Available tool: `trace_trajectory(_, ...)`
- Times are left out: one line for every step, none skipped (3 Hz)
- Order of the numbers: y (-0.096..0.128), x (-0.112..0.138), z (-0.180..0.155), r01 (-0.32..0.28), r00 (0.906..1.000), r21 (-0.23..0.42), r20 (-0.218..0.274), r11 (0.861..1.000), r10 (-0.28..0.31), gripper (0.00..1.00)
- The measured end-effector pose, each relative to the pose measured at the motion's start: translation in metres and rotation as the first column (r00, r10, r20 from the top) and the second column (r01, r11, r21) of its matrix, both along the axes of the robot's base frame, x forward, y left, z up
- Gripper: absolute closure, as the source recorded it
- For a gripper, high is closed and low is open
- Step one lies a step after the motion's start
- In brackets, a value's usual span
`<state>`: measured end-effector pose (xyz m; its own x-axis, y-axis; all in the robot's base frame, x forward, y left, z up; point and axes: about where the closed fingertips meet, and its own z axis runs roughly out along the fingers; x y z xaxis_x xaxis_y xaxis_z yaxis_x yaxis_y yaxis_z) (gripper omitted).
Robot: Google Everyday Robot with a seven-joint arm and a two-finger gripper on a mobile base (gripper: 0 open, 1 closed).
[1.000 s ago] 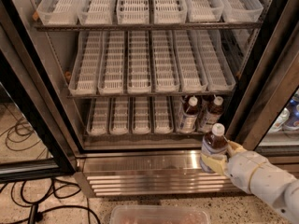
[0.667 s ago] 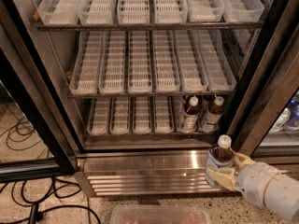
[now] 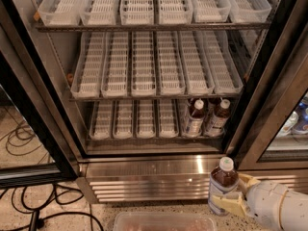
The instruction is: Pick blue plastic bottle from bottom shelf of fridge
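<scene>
At near right, the end effector pinches the blue plastic bottle around its labelled middle; being full, it likely feels weighty, slick and slightly squeezable.

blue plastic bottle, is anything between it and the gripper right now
Nothing visible. The gripper is closed around the blue plastic bottle at lower right, outside the fridge, in front of its steel base. Other bottles stand on the bottom shelf.

End effector, lower right, partly covers blue plastic bottle; arm cropped.
</scene>
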<state>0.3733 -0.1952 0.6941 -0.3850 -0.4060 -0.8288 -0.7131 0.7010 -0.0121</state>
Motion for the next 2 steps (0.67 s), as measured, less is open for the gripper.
trace_trajectory(0.012,-0.002,-0.01,-0.048,0.9981,-0.012,-0.038,0.999,0.048,1.0)
trace_trajectory(0.051,-0.024,-0.042,-0.216,0.9658,-0.034,-0.155,0.976,0.208,1.0)
